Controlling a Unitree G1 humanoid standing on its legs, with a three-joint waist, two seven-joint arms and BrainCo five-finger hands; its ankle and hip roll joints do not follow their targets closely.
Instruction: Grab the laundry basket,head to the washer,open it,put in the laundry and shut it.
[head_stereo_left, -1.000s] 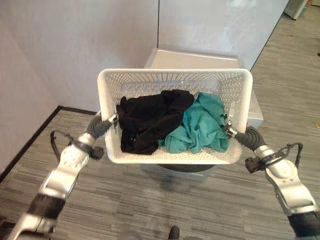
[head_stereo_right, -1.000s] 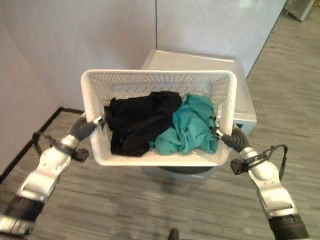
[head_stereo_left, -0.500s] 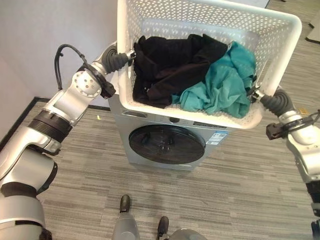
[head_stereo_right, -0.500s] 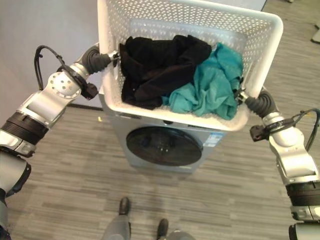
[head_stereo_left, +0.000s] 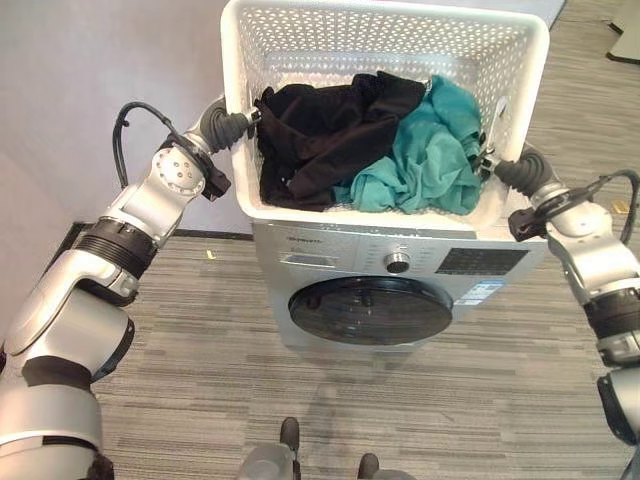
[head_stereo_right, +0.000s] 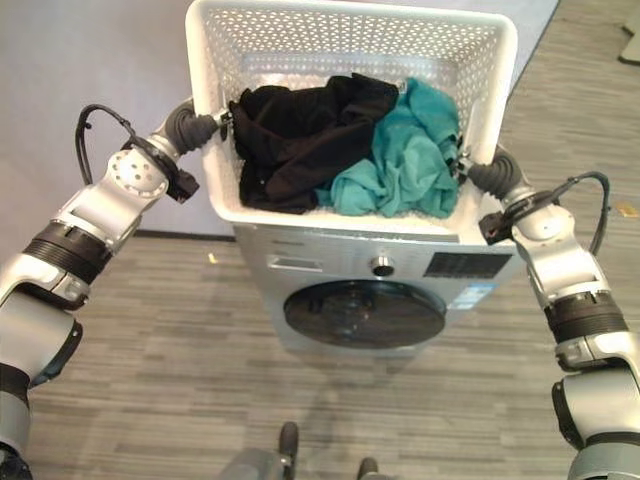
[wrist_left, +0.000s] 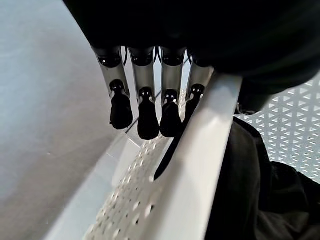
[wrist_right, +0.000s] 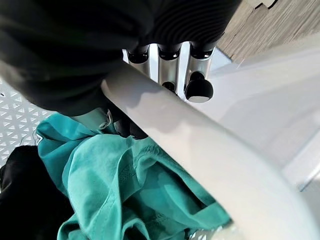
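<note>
A white plastic laundry basket (head_stereo_left: 385, 35), rectangular with rounded corners and walls pierced all over by small holes, is held up between both hands directly above a washing machine (head_stereo_left: 330, 265). The left hand (head_stereo_left: 237, 123) grips the basket's left rim; in its own wrist view the silver, dark-tipped fingers (wrist_left: 148, 107) curl down the outside of the perforated wall while the smooth, thick rim passes under the palm. The right hand (head_stereo_left: 497, 166) grips the right rim in the same way: its fingers (wrist_right: 198, 75) hook over the outer side of the rounded white edge, with the thumb side inside the basket against the cloth.

Inside the basket lie two crumpled pieces of laundry, touching each other. A black garment (head_stereo_left: 320, 135), soft and matte with deep folds, fills the left half. A teal garment (head_stereo_left: 430, 150), thinner and wrinkled with a stitched hem visible in the right wrist view, fills the right half.

The washing machine is a silver-grey front loader with a boxy metal body, a round dark glass door (head_stereo_left: 375, 310) that is closed, a small round knob (head_stereo_left: 398, 262) and a dark display panel (head_stereo_left: 480, 260) on its control strip. It stands on a floor (head_stereo_left: 180, 400) of grey striped wood-look planks, against a plain pale wall (head_stereo_left: 90, 70).
</note>
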